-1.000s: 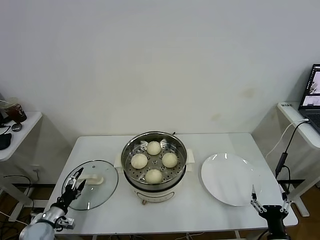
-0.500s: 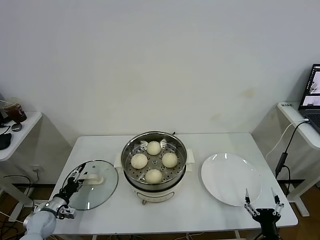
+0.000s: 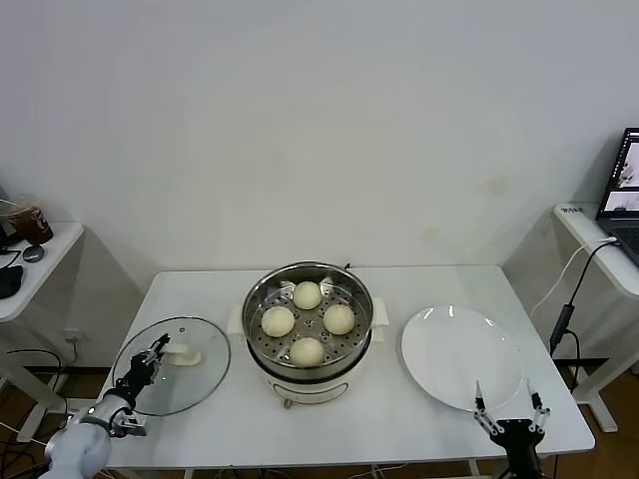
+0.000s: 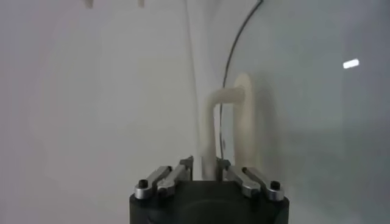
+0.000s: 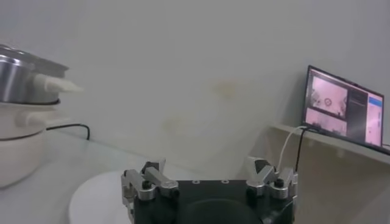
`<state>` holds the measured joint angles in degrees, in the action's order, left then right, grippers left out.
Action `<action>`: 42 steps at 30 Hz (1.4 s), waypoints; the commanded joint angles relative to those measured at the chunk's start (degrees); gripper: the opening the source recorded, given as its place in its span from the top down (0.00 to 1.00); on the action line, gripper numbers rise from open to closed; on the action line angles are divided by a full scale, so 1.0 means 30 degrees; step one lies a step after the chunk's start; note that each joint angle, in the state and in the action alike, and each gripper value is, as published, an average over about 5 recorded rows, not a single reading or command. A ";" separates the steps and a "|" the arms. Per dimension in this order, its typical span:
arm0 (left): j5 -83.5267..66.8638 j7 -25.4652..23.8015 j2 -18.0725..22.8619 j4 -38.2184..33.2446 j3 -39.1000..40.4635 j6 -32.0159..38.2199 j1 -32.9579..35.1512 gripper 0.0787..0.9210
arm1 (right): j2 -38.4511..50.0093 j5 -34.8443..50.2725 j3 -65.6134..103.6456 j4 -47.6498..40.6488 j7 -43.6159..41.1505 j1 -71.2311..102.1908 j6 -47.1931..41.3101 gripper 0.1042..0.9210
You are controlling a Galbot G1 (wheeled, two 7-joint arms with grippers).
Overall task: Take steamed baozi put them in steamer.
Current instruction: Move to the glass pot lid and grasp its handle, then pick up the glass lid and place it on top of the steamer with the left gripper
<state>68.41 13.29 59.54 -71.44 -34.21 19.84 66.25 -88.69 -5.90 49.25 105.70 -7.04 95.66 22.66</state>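
In the head view, four steamed baozi (image 3: 308,321) are seen resting on the perforated tray inside the steamer (image 3: 309,333), which stands at the middle of the white table (image 3: 349,409). The left gripper (image 3: 152,355) is positioned well to the left of the steamer, over the near-left part of the glass lid (image 3: 172,363) that lies flat on the table. Its fingers are closed around the lid's white handle (image 3: 184,354), which lies between them. The right gripper (image 3: 508,409) is held low at the table's near right edge, its fingers spread wide and pointing straight ahead. The white plate (image 3: 459,356) lies just ahead of it, and the steamer is well off to its left. A laptop (image 3: 625,195) is seen on a side desk at the far right.

In the left wrist view, the left gripper (image 4: 205,165) is shown with its fingers drawn close together around the near end of the lid's white handle (image 4: 226,125); the glass lid (image 4: 304,103) extends ahead of it.

In the right wrist view, the right gripper's knuckles (image 5: 210,179) are seen set well apart, with nothing between them. The plate's rim (image 5: 97,195) lies just ahead, the steamer (image 5: 24,115) stands farther off, and the laptop (image 5: 344,106) is seen on its desk.
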 commanded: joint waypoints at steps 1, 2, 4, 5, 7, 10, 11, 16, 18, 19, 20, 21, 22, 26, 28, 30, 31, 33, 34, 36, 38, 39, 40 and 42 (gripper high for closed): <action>-0.2166 0.0595 -0.0400 -0.5096 -0.0565 -0.2344 0.3204 0.88 | 0.0257 0.0581 -0.0908 -0.0060 -0.0545 0.0019 -0.0968 0.12; -0.2403 0.0454 -0.0524 -0.5881 -0.0715 -0.2684 0.3807 0.89 | 0.0350 0.0641 -0.0973 -0.0029 -0.0666 0.0016 -0.1295 0.12; -0.2963 0.0051 -0.0799 -0.7629 -0.1133 -0.3466 0.5123 0.90 | 0.0630 0.0833 -0.1126 0.0067 -0.0958 0.0059 -0.1977 0.12; -0.3285 -0.0175 -0.0935 -0.8544 -0.1358 -0.3863 0.5698 0.90 | 0.0807 0.1029 -0.1228 0.0142 -0.1101 0.0119 -0.2338 0.12; -0.3943 -0.0748 -0.1216 -1.0491 -0.1909 -0.4851 0.6816 0.90 | 0.1190 0.1608 -0.1497 0.0389 -0.1458 0.0322 -0.3075 0.12; -0.5157 -0.1782 -0.1660 -1.3032 -0.2863 -0.6552 0.8140 0.90 | 0.1754 0.2701 -0.2009 0.0859 -0.2108 0.0756 -0.4161 0.12; -0.5609 -0.2194 -0.1830 -1.3793 -0.3177 -0.7148 0.8486 0.90 | 0.1889 0.2999 -0.2162 0.0984 -0.2266 0.0877 -0.4407 0.12; -0.7621 -0.3776 -0.2737 -1.7383 -0.3518 -1.0225 0.8852 0.90 | 0.2282 0.4291 -0.2811 0.1646 -0.2960 0.1335 -0.5701 0.12; -0.8769 -0.4125 -0.3176 -1.8311 -0.2982 -1.1771 0.8313 0.90 | 0.2369 0.4517 -0.2954 0.1774 -0.3240 0.1417 -0.6026 0.12; -0.9390 -0.4221 -0.3413 -1.8653 -0.2479 -1.2567 0.7899 0.90 | 0.2387 0.4515 -0.2996 0.1792 -0.3385 0.1433 -0.6148 0.12; -0.9939 -0.4264 -0.3625 -1.8899 -0.1937 -1.3298 0.7437 0.90 | 0.2374 0.4435 -0.3004 0.1768 -0.3514 0.1424 -0.6247 0.12; -1.0378 -0.4239 -0.3814 -1.9045 -0.1296 -1.4001 0.6864 0.90 | 0.2333 0.4317 -0.3000 0.1703 -0.3632 0.1393 -0.6330 0.12; -1.0661 -0.4160 -0.3976 -1.9105 -0.0547 -1.4590 0.6121 0.90 | 0.2262 0.4169 -0.2989 0.1613 -0.3744 0.1345 -0.6409 0.12; -1.0785 -0.3852 -0.4456 -1.8661 0.3222 -1.5853 0.3047 0.90 | 0.1833 0.3605 -0.3000 0.1194 -0.3959 0.1008 -0.6599 0.12; -1.0445 -0.3848 -0.4558 -1.8114 0.5261 -1.6139 0.1786 0.90 | 0.1586 0.3263 -0.3106 0.0930 -0.4082 0.0763 -0.6583 0.12; -0.9912 -0.3905 -0.4373 -1.7433 0.7102 -1.6405 0.0583 0.90 | 0.1361 0.3062 -0.3239 0.0657 -0.4135 0.0494 -0.6531 0.12; -0.9536 -0.3995 -0.4131 -1.7065 0.7924 -1.6552 -0.0008 0.90 | 0.1245 0.3022 -0.3317 0.0499 -0.4142 0.0355 -0.6503 0.12; -0.8663 -0.4240 -0.3393 -1.6262 0.9467 -1.6923 -0.1329 0.90 | 0.0994 0.3011 -0.3449 0.0184 -0.4132 0.0054 -0.6442 0.12; -0.8086 -0.4407 -0.2897 -1.5785 1.0211 -1.7123 -0.2077 0.90 | 0.0862 0.2987 -0.3524 0.0025 -0.4123 -0.0087 -0.6385 0.12; -0.6880 -0.4794 -0.1783 -1.4807 1.1622 -1.7524 -0.3581 0.90 | 0.0620 0.2877 -0.3682 -0.0200 -0.4081 -0.0325 -0.6260 0.12; -0.5767 -0.5200 -0.0832 -1.3985 1.2796 -1.7852 -0.4827 0.90 | 0.0429 0.2654 -0.3810 -0.0318 -0.3997 -0.0481 -0.6096 0.12; -0.5221 -0.5433 -0.0484 -1.3698 1.3194 -1.7962 -0.5245 0.90 | 0.0346 0.2511 -0.3839 -0.0350 -0.3940 -0.0537 -0.6024 0.12; -0.4698 -0.5672 -0.0234 -1.3483 1.3524 -1.8040 -0.5574 0.90 | 0.0264 0.2356 -0.3848 -0.0378 -0.3885 -0.0588 -0.5949 0.12; -0.3663 -0.6137 0.0069 -1.3170 1.4035 -1.8067 -0.6051 0.90 | 0.0142 0.2179 -0.3847 -0.0407 -0.3792 -0.0656 -0.5856 0.12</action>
<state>46.27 -0.26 52.57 -116.90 -11.42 -27.69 64.63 -86.02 2.73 38.89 106.27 -18.23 95.67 5.07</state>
